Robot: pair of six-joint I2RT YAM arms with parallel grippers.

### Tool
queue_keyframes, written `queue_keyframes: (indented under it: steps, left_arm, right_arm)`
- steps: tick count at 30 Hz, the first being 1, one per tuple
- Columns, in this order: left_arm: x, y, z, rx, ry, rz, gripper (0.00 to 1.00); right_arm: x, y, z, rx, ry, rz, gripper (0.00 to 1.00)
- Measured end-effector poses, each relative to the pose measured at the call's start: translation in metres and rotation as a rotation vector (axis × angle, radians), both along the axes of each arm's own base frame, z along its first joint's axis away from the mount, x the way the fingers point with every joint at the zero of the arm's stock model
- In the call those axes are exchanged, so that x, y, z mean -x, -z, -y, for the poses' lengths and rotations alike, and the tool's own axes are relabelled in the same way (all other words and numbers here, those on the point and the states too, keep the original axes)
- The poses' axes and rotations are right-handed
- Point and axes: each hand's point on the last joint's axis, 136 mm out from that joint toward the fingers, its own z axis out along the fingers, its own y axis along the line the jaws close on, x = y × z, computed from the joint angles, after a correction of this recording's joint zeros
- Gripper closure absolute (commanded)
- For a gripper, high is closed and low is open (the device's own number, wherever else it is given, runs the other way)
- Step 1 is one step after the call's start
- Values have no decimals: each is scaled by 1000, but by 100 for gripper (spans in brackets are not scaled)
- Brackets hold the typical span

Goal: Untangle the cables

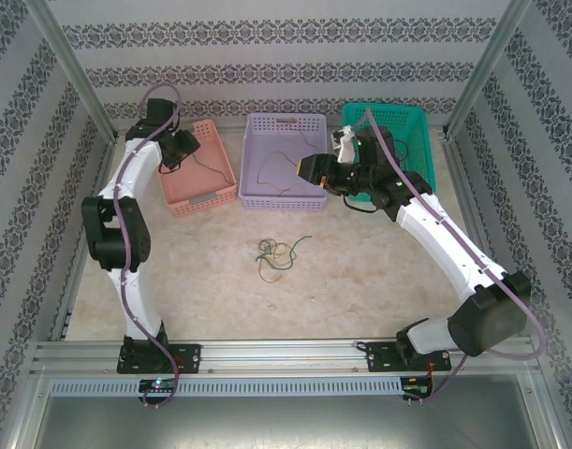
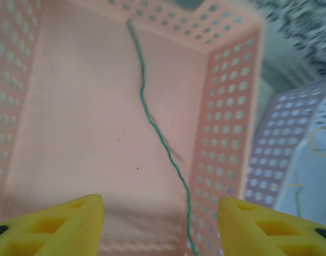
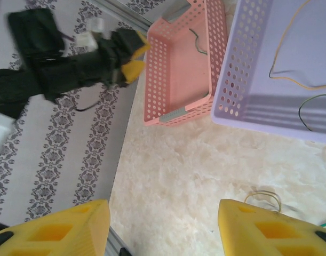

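Where it nears the claw [image 2: 160, 207], the green cable [image 2: 150, 120] is cut off.

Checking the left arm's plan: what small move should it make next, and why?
Probably move the left gripper away from the pink basket and toward the tangle on the table: its jaws stand open and empty, and the green cable lies in the basket.

Both arms stretched forward; left hand [image 2: 160, 216] and right hand [image 3: 163, 221] spread, empty.

Green cable [image 2: 148, 114] lies in pink basket [image 2: 227, 106], yellowish cable [image 3: 271, 66] in lilac basket [image 3: 240, 80], tangled cables [image 1: 278, 251] on table [image 1: 360, 281].
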Motion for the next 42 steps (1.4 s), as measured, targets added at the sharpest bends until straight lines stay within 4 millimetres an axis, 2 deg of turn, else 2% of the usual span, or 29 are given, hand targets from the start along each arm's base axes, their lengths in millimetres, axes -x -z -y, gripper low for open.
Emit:
queue_keyframes:
  steps: [3,5,6,8,10,11,14,16,18,20,25,29,32,34,38,40,42]
  left_arm:
    - [21,-58,2,-5,-16,99,42]
    - [45,-88,8,3,-25,156,43]
    - [60,-98,15,16,-27,175,43]
    - [89,-102,33,62,-27,181,42]
    - [118,-86,59,123,-15,145,40]
    - [132,-70,76,150,-4,107,39]
    - [170,-10,133,216,35,-44,39]
    - [197,30,163,242,38,-139,39]
    - [228,63,185,256,23,-231,37]
    - [243,80,196,275,-9,-278,34]
    - [238,97,214,363,-107,-299,35]
    - [227,106,223,371,-119,-304,50]
    - [215,111,234,350,-83,-316,54]
    - [210,113,240,329,-48,-315,62]
    - [213,118,245,293,18,-320,79]
    - [213,125,246,266,47,-324,92]
    - [213,131,244,238,68,-327,99]
  right_arm:
    - [0,6,3,23,7,-4,45]
    - [1,18,6,48,15,-15,46]
    - [3,28,9,68,24,-29,46]
    - [10,51,16,108,40,-70,46]
    - [22,76,25,147,52,-114,46]
    - [29,88,29,163,57,-136,46]
    - [48,117,39,201,63,-194,46]
    - [59,132,43,220,62,-219,46]
    - [70,145,44,235,56,-243,46]
    - [79,154,43,243,51,-262,46]
    - [89,176,38,237,62,-310,46]
    - [87,192,32,218,92,-371,46]
    - [82,208,30,205,134,-431,46]
    - [79,218,29,195,167,-472,46]
    - [70,235,25,172,225,-540,46]
    - [66,241,21,164,240,-565,46]
    - [64,243,20,155,252,-576,46]
